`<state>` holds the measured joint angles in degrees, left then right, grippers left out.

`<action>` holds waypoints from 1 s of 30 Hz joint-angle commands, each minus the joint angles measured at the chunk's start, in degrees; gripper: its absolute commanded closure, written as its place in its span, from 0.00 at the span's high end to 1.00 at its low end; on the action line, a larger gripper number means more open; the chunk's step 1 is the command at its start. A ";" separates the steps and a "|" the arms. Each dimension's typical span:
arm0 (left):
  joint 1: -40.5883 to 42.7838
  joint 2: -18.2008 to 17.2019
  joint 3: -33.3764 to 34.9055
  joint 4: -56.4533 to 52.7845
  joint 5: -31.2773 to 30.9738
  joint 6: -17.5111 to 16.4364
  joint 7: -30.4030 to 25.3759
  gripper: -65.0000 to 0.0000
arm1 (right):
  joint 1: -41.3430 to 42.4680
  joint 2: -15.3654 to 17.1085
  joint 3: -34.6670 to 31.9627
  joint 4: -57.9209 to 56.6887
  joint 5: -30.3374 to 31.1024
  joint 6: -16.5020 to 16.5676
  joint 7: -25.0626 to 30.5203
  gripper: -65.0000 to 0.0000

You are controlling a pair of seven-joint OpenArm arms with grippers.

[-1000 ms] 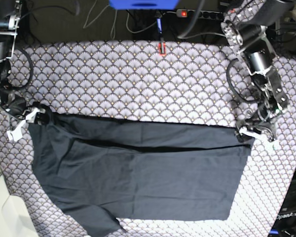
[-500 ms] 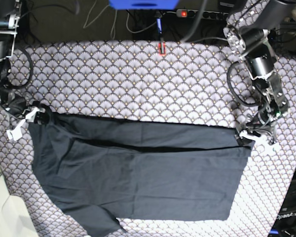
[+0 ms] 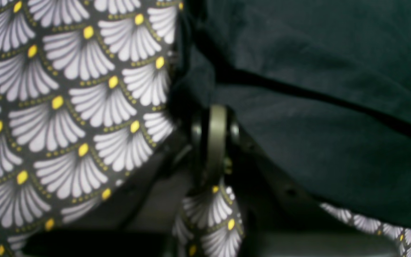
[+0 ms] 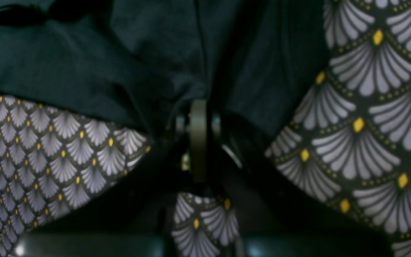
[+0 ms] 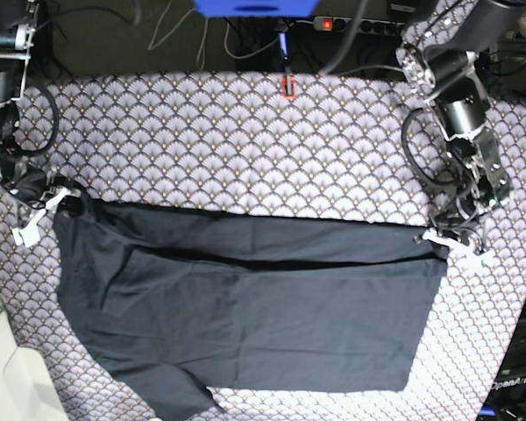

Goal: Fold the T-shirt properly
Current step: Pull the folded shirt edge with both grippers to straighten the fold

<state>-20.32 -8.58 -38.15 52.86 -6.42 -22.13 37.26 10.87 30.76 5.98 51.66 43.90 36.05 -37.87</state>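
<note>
T-shirt (image 5: 245, 307), plain black cotton: my left fingers (image 5: 449, 241) and right fingers (image 5: 54, 207) clenched on its corners; scallop-patterned tablecloth (image 5: 245, 140) may be pinched too, lifting along.

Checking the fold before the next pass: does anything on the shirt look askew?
Yes. The T-shirt lies folded lengthwise on the tablecloth, but one sleeve juts out at its lower corner on the right arm's side, breaking the rectangle.
</note>
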 commanded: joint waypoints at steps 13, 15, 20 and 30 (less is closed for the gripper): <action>4.62 -0.26 -0.40 17.34 -0.49 -0.07 11.23 0.00 | -6.61 1.10 0.13 9.75 -0.16 0.74 -1.30 0.00; 5.77 -0.52 -0.40 19.10 -0.49 -0.33 12.37 0.00 | -8.02 1.19 0.13 10.80 -0.16 0.74 -1.12 0.00; 9.02 -0.70 -0.40 22.08 -0.31 -0.51 13.60 0.00 | -13.47 2.25 4.00 15.90 -0.16 0.74 -1.21 0.00; 16.93 -0.70 -0.40 29.64 -0.49 -0.60 17.73 0.00 | -24.19 3.48 9.54 22.85 -0.16 3.95 -1.12 0.00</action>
<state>-2.63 -8.29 -38.41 81.36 -7.01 -22.79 55.75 -13.85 32.84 14.98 73.63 43.51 39.29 -39.33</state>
